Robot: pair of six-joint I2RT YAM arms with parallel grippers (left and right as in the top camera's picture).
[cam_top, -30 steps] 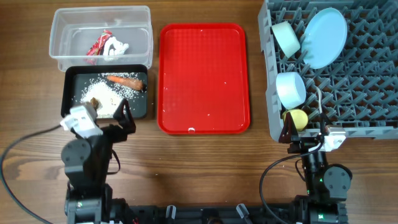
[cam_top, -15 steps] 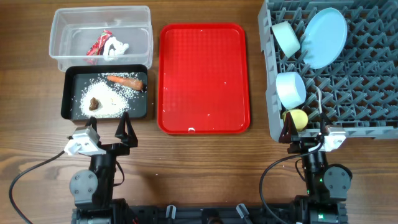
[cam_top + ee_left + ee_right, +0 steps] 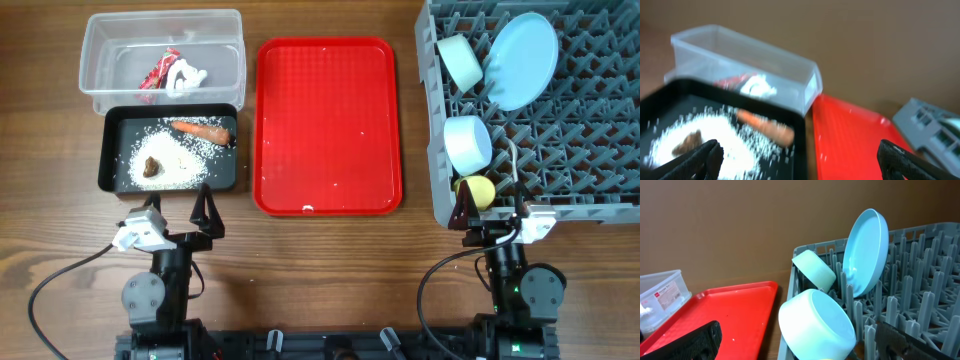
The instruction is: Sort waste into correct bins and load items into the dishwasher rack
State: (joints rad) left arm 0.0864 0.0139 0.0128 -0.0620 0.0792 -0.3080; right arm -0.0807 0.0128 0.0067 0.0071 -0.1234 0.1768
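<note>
The left gripper (image 3: 178, 208) stood open and empty near the near edge of the surface (image 3: 320, 270), toward the left corner, its arm folded low over the base and its fingers aimed at the far edge. Straight ahead, just past the fingertips, lay the black tray (image 3: 108, 150) with the rice grains (image 3: 180, 160), the dark lump (image 3: 151, 166) and the carrot piece (image 3: 203, 129), whose long axis ran roughly left to right, across the gripper's line of approach. Just beyond, at the far left corner, the clear tub (image 3: 95, 60) held the red wrapper (image 3: 158, 73). The right gripper (image 3: 492, 212), likewise open and empty, sat at the near left corner of the grey rack (image 3: 590, 150) by the right edge, where the plate (image 3: 525, 60), mint bowl (image 3: 460, 60), blue bowl (image 3: 467, 143), yellow cup (image 3: 481, 191) and white spoon (image 3: 513, 160) were loaded. The red tray (image 3: 330, 100) between showed only pale specks, too small to name; the left arm was nearer them
</note>
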